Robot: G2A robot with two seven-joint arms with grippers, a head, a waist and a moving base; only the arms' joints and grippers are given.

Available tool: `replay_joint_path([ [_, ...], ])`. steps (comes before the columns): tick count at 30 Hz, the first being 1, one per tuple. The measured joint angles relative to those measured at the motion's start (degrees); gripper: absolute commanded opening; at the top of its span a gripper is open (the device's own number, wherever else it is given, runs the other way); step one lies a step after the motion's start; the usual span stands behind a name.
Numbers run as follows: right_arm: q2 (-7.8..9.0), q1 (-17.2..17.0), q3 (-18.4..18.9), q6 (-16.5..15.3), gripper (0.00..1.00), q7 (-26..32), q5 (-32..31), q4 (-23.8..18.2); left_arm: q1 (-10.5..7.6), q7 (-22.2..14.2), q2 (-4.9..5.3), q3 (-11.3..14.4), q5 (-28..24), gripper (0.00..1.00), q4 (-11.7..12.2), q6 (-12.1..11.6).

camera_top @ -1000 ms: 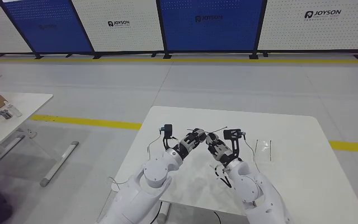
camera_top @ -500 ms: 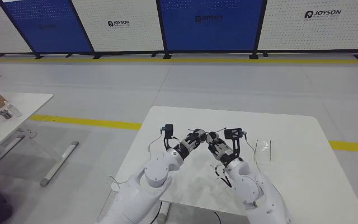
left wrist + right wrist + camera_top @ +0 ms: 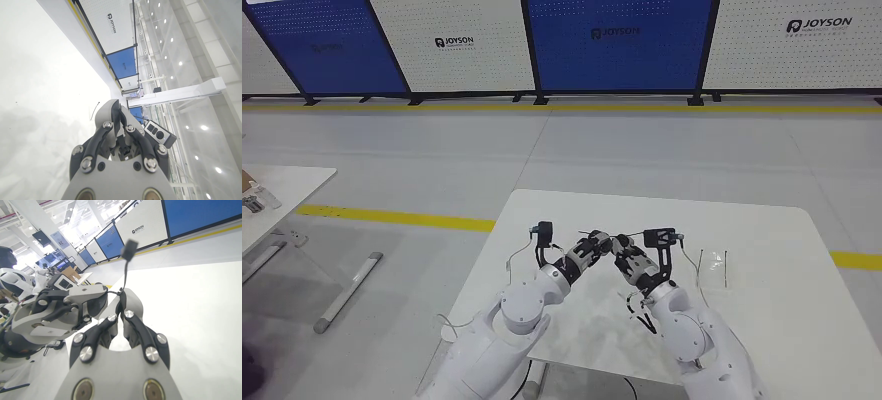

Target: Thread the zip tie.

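Top view, grippers: the left gripper (image 3: 598,243) and the right gripper (image 3: 621,246) meet tip to tip above the middle of the white desk (image 3: 762,330).
Top view, zip tie: the zip tie (image 3: 610,239) is a hair-thin black line held off the desk between the two tips.
Top view, spare zip ties: the spare zip ties (image 3: 701,266) lie flat on the desk to the right, well apart from both grippers.
Left wrist view, left gripper: its fingers are pressed together, and what they pinch is hidden between the pads.
Left wrist view, spare zip ties: one lies slightly bowed on the desk, thin and black, with a small head at one end.
Right wrist view, zip tie: a thin black strap runs from the left gripper's clamped tip across to the right gripper's tip, where there is a small dark head.
Right wrist view, right gripper: its fingers are closed on the zip tie at that head.
Right wrist view, left gripper: its fingers are closed partway along the strap.
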Motion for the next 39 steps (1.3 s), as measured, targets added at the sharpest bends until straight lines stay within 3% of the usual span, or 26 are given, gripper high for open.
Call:
replay_joint_path([
  [15, 0.1, 0.7, -0.6, 0.6, 0.0, 1.1, 0.5, 1.8, 0.13, 0.5, -0.09, -0.4, -0.5, 0.0, -0.5, -0.6],
  [17, 0.14, 0.7, -0.6, 0.5, 0.2, 1.2, 0.8, 1.7, 0.09, 0.5, -0.11, -0.4, -0.5, 0.0, -0.4, -0.5],
  [19, 0.19, 0.6, -0.5, 0.3, 0.26, 1.2, 0.9, 1.6, 0.05, 0.6, -0.12, -0.4, -0.4, 0.0, -0.3, -0.5],
  [27, 0.4, 0.2, -0.3, 0.0, 0.21, 0.6, 1.0, 0.8, 0.15, 0.4, -0.21, 0.3, 0.2, 0.0, 0.0, -0.5],
  [29, 0.43, 0.3, -0.4, 0.0, 0.11, 0.6, 1.0, 0.7, 0.15, 0.4, -0.23, 0.4, 0.2, 0.0, 0.2, -0.5],
  [35, 0.51, 0.4, -0.4, 0.2, 0.08, 0.3, 0.8, 0.6, 0.22, 0.3, -0.26, 0.6, 0.6, 0.0, 0.4, -0.5],
  [36, 0.52, 0.4, -0.4, 0.3, 0.0, 0.3, 0.8, 0.6, 0.23, 0.3, -0.26, 0.6, 0.6, 0.0, 0.4, -0.5],
  [39, 0.56, 0.4, -0.4, 0.3, 0.0, 0.1, 0.8, 0.5, 0.23, 0.3, -0.27, 0.6, 0.7, 0.0, 0.4, -0.4],
])
